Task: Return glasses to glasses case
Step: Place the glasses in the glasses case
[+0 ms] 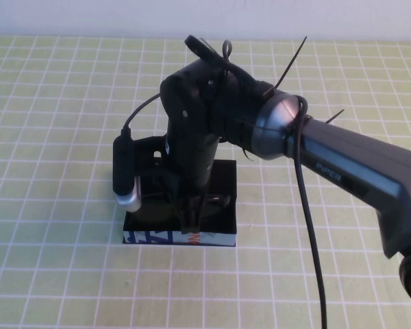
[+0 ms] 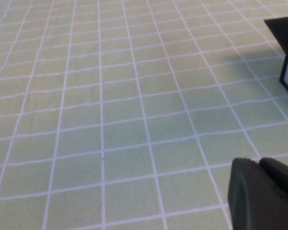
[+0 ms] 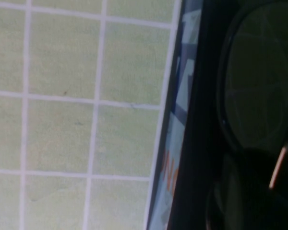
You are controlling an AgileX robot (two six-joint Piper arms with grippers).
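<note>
Obstruction: your right tool (image 1: 187, 218) hangs over the glasses case (image 1: 222, 179); grip state, cannot tell.
Glasses (image 3: 259, 81): inside the case, by its printed front edge.
Left tool (image 2: 261, 194): off beside the case, state unclear.
Room: open bench (image 1: 61, 103) all round.

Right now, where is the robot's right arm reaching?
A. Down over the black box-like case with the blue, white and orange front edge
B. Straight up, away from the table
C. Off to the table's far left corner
A: the right gripper hangs low over the glasses case; left gripper sits above bare cloth.
</note>
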